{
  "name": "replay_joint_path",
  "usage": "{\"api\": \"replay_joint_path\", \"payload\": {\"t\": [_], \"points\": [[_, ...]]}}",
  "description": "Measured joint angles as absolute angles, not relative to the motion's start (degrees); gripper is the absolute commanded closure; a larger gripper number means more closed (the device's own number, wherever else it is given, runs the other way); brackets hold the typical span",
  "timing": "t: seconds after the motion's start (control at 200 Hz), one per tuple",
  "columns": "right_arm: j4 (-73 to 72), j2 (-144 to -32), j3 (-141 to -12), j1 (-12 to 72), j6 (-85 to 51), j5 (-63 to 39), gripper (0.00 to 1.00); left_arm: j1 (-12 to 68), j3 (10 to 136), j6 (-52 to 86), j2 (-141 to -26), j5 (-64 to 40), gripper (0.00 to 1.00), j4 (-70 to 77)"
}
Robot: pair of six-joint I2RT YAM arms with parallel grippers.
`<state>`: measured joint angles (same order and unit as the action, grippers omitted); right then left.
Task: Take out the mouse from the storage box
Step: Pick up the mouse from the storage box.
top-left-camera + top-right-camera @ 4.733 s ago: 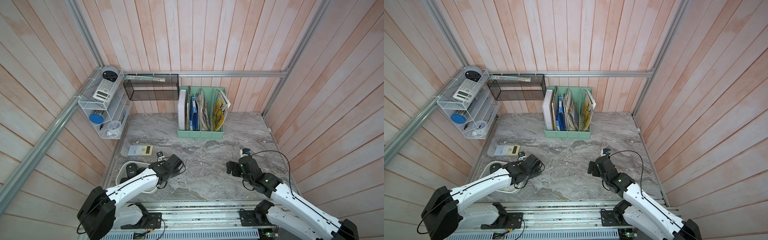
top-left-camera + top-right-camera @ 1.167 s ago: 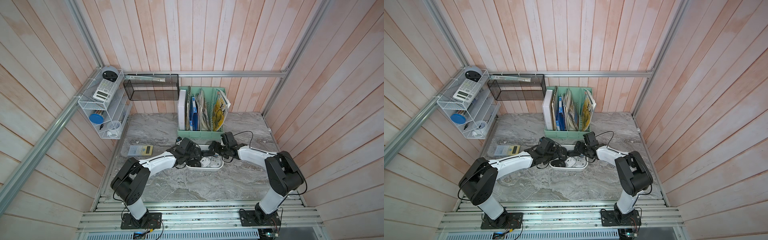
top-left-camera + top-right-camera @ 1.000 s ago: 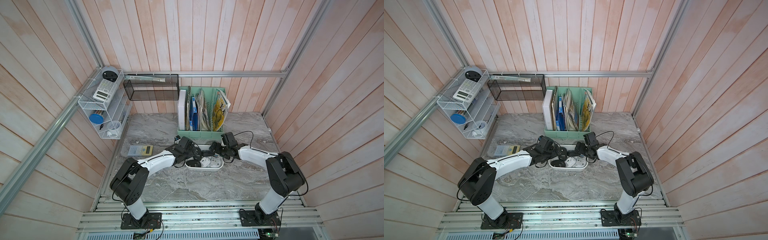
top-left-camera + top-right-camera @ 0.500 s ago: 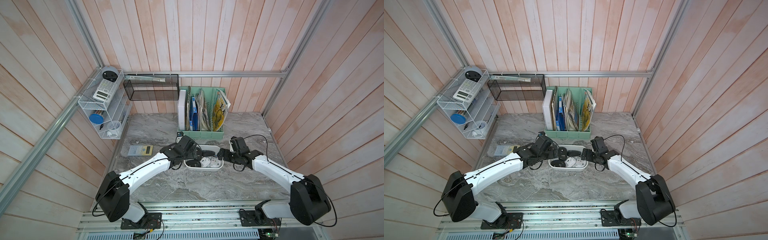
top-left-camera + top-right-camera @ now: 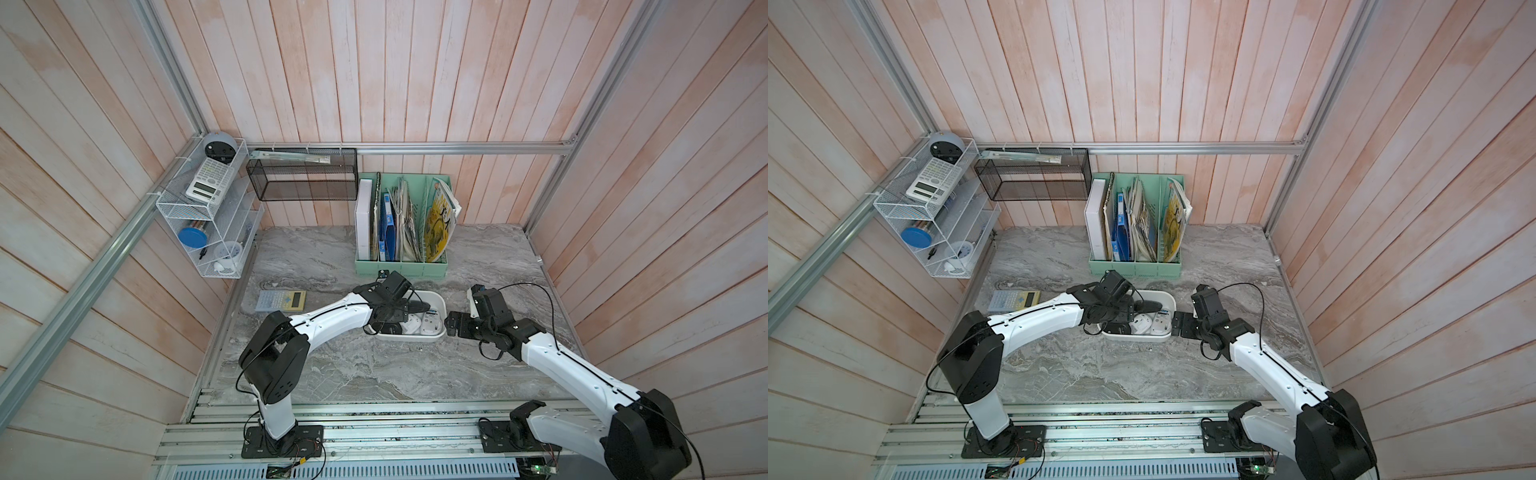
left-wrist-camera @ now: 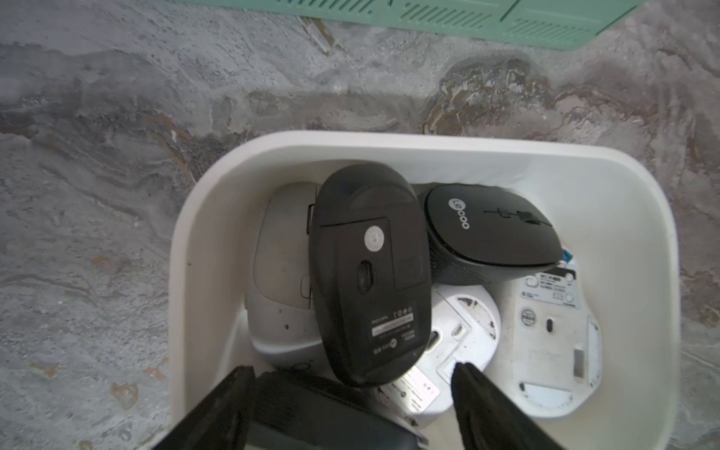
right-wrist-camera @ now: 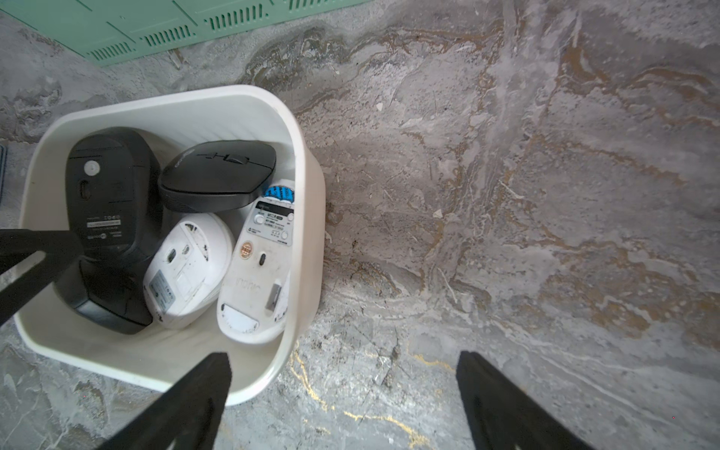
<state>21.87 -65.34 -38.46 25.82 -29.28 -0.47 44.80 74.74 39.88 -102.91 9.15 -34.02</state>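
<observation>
The grey marbled table carries three things directly. A mint-green file holder stands upright at the back. A white storage box sits just in front of it near the middle, and a flat calculator lies face up well apart from the box, towards the table's left edge. None touches another.

We take this for a mock office desk in a robot test cell: mint-green file holder, calculator on a wire rack, storage box of computer mice, aluminium frame, plank walls.
</observation>
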Motion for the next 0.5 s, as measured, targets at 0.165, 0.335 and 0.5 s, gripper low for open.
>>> {"api": "replay_joint_path", "payload": {"t": [0.165, 0.335, 0.5], "points": [[21.6, -65.3, -38.1, 25.8, -28.6, -0.3, 0.03, 44.4, 75.4, 40.9, -104.3, 8.1, 0.23, -33.1], [20.8, -65.1, -37.4, 25.8, -28.3, -0.2, 0.02, 42.7, 75.4, 42.3, -106.0, 6.3, 0.25, -31.4], [20.6, -65.1, -36.4, 25.8, -28.2, 0.0, 0.02, 41.8, 75.6, 42.9, -107.5, 4.5, 0.28, -29.4]]}}
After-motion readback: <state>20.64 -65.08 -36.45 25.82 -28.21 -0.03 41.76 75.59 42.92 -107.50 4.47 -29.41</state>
